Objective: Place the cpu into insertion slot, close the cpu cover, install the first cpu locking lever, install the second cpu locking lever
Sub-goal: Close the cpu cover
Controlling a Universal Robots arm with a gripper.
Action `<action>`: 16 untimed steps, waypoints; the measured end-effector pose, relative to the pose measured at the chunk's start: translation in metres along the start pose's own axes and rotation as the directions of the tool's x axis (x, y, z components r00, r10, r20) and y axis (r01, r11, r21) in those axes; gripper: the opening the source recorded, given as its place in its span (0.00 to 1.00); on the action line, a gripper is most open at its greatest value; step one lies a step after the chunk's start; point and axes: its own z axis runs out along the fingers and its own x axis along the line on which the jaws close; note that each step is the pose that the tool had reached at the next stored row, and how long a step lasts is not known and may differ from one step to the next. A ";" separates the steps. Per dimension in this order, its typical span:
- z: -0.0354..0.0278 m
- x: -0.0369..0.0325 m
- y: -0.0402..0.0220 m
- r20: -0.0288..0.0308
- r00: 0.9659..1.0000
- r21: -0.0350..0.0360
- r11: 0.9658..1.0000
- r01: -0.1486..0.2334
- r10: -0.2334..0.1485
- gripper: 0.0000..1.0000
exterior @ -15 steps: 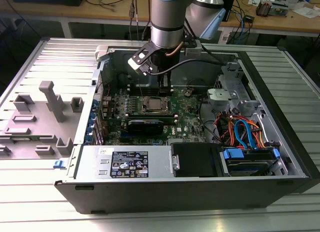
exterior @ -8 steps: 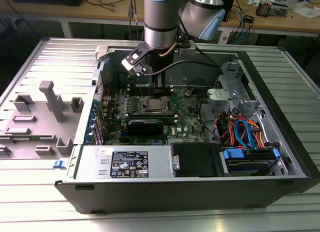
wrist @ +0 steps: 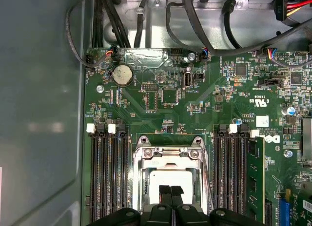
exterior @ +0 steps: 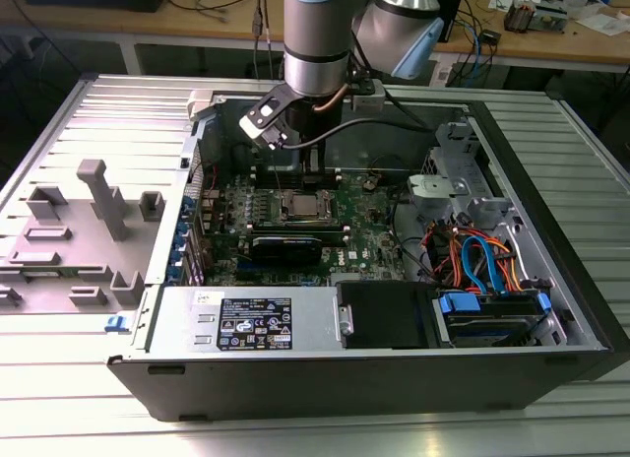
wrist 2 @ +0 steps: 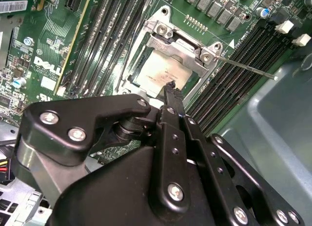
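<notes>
Hovering at seated cpu's 12 o'clock, exterior view | end effector pressing together, empty | cpu cover seemingly lying shut | locking lever standing free, likely needing precise hooking

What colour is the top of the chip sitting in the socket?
Plain silver-grey metal; the chip shows best in the first wrist view.

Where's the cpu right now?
In the first wrist view the cpu lies framed by the cpu cover, between the two memory slot banks, right at the pincer.
</notes>
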 end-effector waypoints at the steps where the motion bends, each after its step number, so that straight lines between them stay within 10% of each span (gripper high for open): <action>1: 0.0000 0.0000 -0.0002 0.000 1.000 0.000 1.000 0.000 0.000 0.11; 16: 0.0149 0.0006 -0.0197 0.000 1.000 0.000 1.000 0.001 -0.001 0.11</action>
